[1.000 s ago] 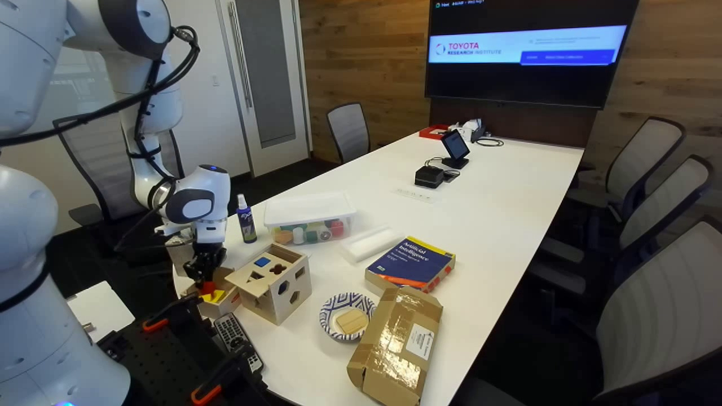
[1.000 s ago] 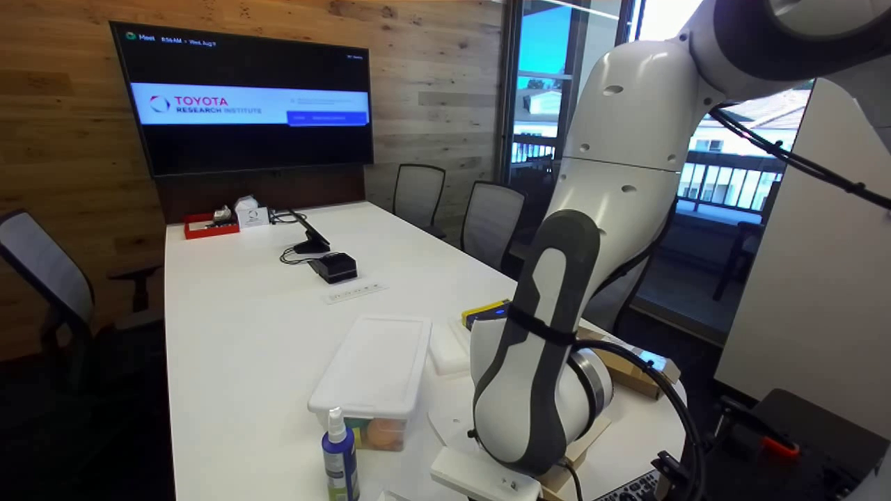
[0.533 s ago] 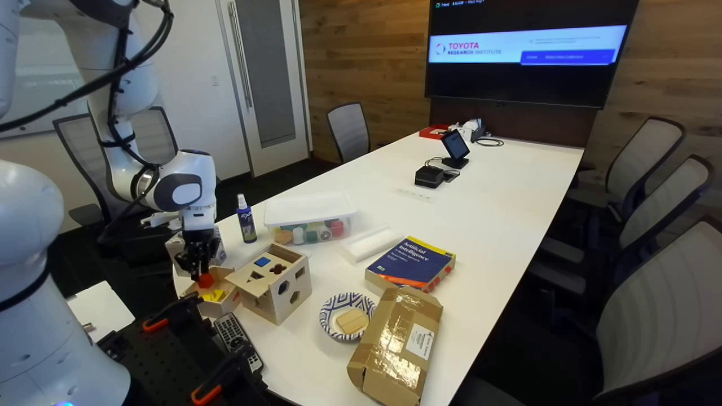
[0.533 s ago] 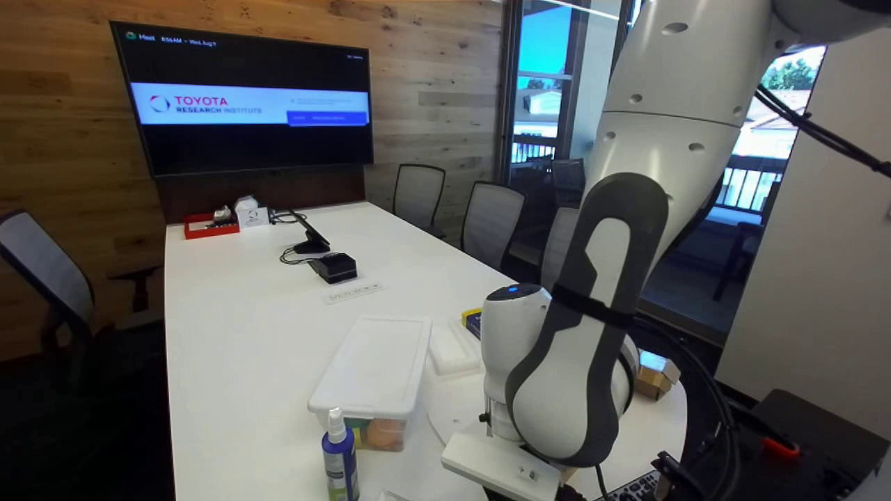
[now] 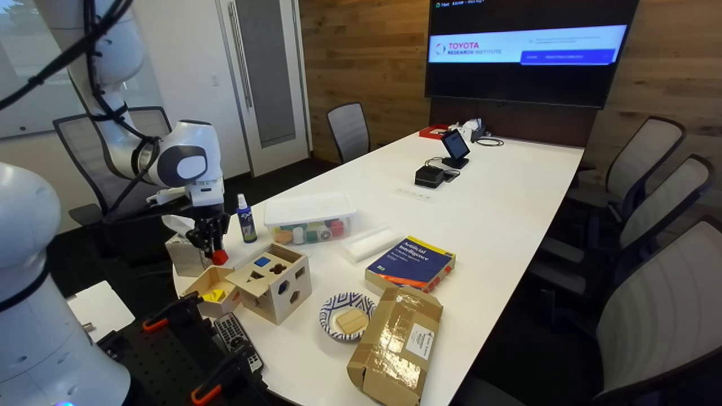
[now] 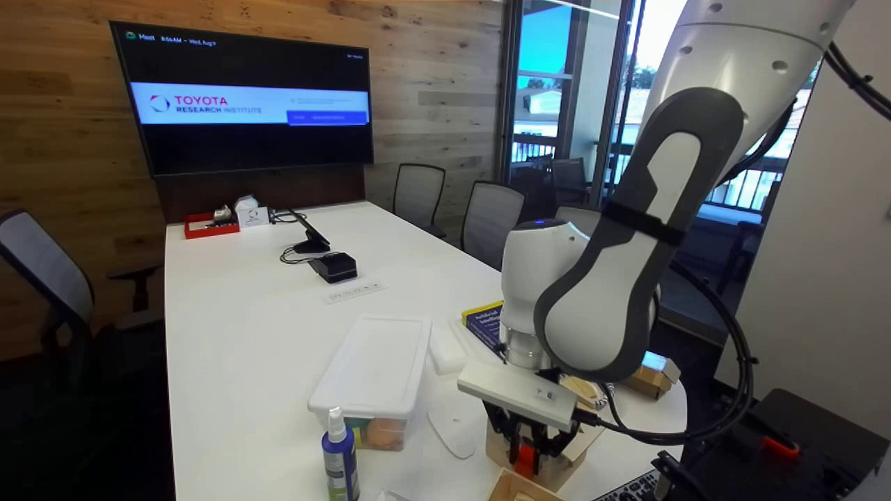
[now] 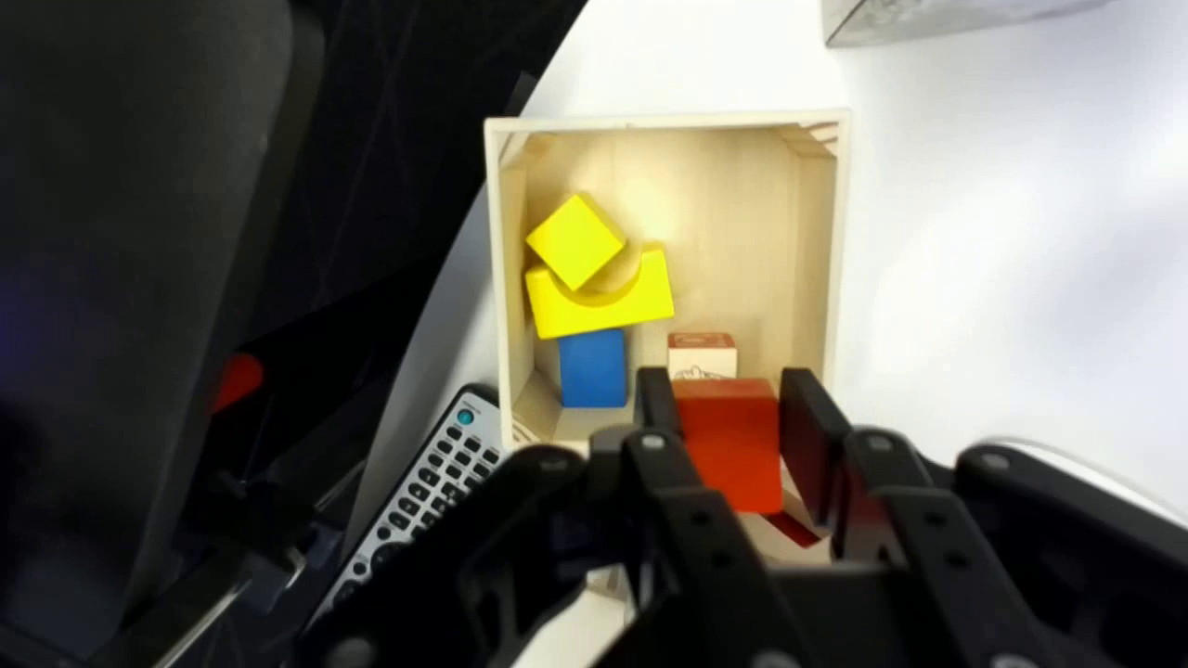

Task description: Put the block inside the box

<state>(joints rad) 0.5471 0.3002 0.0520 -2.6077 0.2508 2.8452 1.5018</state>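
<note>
1. The jaws were drawn in to the width of the red block (image 7: 729,445), gripping it by two opposite sides.
2. In both exterior views the block hung at their tips, clear of the desk (image 5: 496,197) and outside the wooden shape-sorter cube (image 5: 275,301).
3. In the wrist view it overlapped the lower right corner of an open wooden tray (image 7: 733,204), in which lay a yellow arch block (image 7: 603,315), a yellow block (image 7: 575,239) at its hollow, a blue block (image 7: 592,368) and a printed wooden block (image 7: 703,360).
4. The Franka Panda arm (image 6: 598,320) reached over the robot's end of the desk, its forearm sloping down and the jaws aimed nearly straight downward.
5. The tray stood at the desk's edge by the robot, a remote control (image 5: 238,341) just beside it; the cube stood next to the tray, farther in from that edge, its lid panel (image 5: 268,273) jutting toward the tray.
6. In an exterior view a cardboard packet (image 5: 392,349) lay by the right edge, a patterned bowl (image 5: 327,318) just beside it; a spray bottle (image 5: 246,220) stood near the left edge, beside a lidded plastic bin (image 5: 309,214).
</note>
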